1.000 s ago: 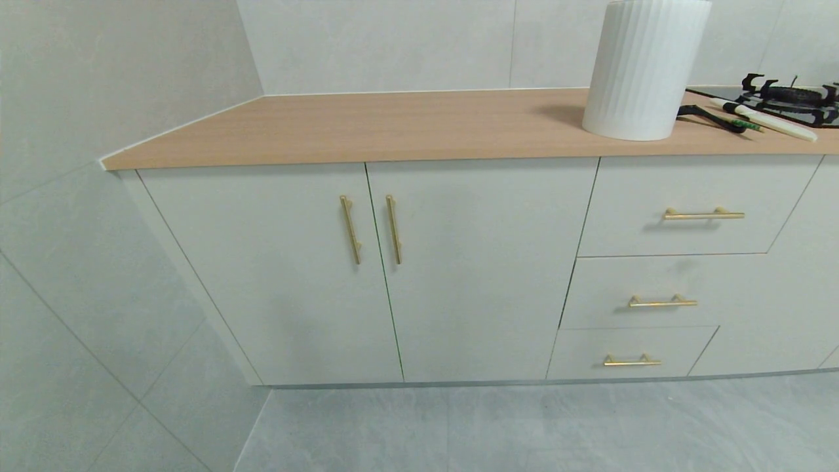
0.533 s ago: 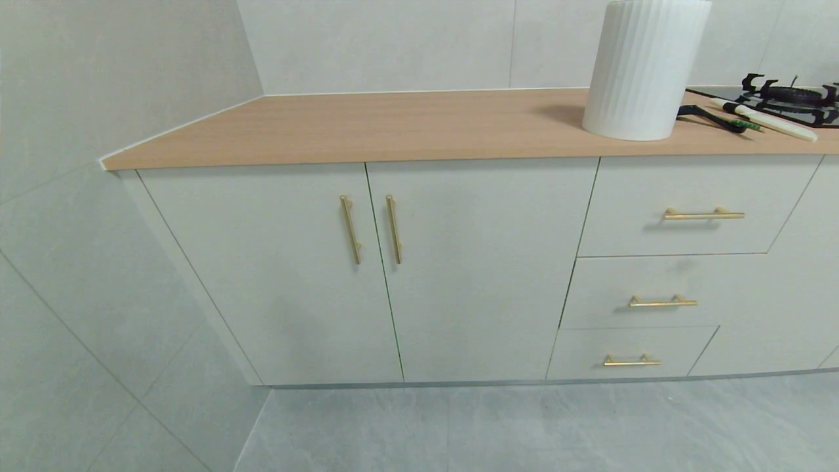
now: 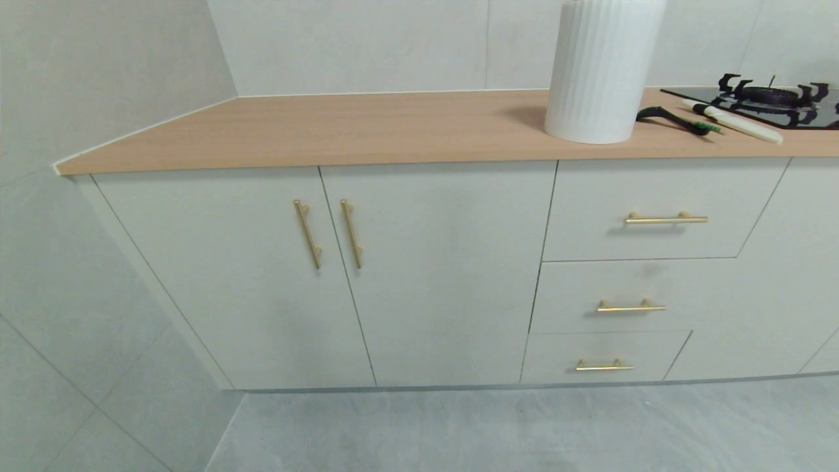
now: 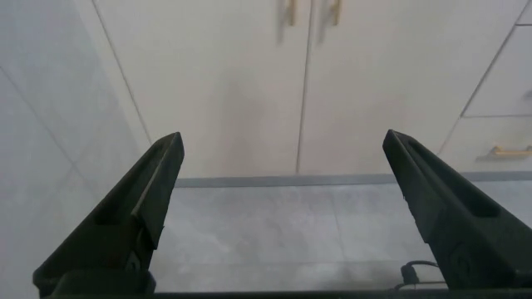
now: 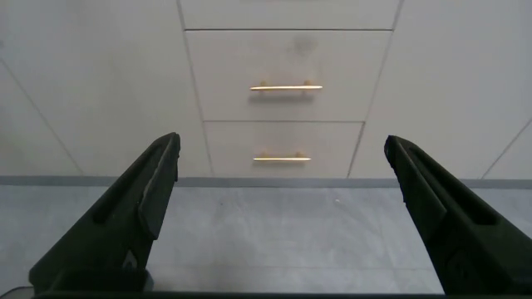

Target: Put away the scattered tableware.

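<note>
Left gripper (image 4: 283,143) and right gripper (image 5: 283,143) hang low, my dark fingers (image 4: 150,199) spread wide and empty, facing smooth cabinet fronts (image 4: 241,83) with slim brass handles (image 5: 286,86). Beyond, on the wood-grain counter (image 3: 328,131), a black-handled utensil (image 3: 672,119) and a white-handled utensil (image 3: 741,124) lie just right of the tall ribbed white jar (image 3: 600,72).

My left gripper (image 4: 283,143), seen from its own wrist: the two dark fingers (image 4: 137,212) are spread wide, each a flat-sided wedge that narrows toward its tip, and the tips sit level with one another. My right gripper (image 5: 283,143), seen from its own wrist, takes the same pose, with its fingers (image 5: 440,216) equally far apart and their tips level. Both grippers are aimed forward and tilted a little downward.
</note>
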Available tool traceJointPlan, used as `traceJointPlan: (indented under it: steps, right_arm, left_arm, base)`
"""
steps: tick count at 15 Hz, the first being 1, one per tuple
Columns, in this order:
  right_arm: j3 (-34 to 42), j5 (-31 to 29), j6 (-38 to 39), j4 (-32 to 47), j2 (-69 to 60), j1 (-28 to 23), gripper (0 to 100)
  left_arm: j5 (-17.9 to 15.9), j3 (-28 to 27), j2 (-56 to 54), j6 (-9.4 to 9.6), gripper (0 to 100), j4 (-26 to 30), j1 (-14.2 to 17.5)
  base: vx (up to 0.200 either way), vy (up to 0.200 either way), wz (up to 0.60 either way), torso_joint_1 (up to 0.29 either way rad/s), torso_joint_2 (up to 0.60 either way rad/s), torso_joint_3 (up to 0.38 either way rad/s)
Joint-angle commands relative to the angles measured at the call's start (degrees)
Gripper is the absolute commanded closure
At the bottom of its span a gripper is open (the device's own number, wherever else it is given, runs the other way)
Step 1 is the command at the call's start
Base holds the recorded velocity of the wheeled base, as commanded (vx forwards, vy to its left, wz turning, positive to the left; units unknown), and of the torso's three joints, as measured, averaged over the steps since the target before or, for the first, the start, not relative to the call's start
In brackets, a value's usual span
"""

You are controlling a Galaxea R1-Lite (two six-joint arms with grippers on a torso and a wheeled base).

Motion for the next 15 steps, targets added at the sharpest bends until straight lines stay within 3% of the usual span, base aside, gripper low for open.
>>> traceJointPlan:
  steps: [1,6,13,15]
  right_arm:
    - [0.0,0.0,0.0,0.0,0.1,0.0,0]
    - [0.0,0.0,0.0,0.0,0.1,0.0,0]
    - [0.0,0.0,0.0,0.0,0.1,0.0,0]
    - [0.0,0.0,0.0,-0.1,0.1,0.0,0]
  left_arm:
    - [0.0,0.0,0.1,-0.03,0,0.0,0.0]
    - [0.0,0.0,0.1,-0.03,0,0.0,0.0]
    - [0.0,0.0,0.1,0.05,0,0.0,0.0]
    - [0.0,0.0,0.1,0.14,0,0.0,0.0]
  base:
    - [0.000,-0.200,0.00,0.002,0.01,0.002]
    - [0.000,-0.200,0.00,0.005,0.00,0.001]
    - [0.000,0.000,0.00,0.000,0.00,0.000]
    - [0.200,0.000,0.00,0.000,0.01,0.005]
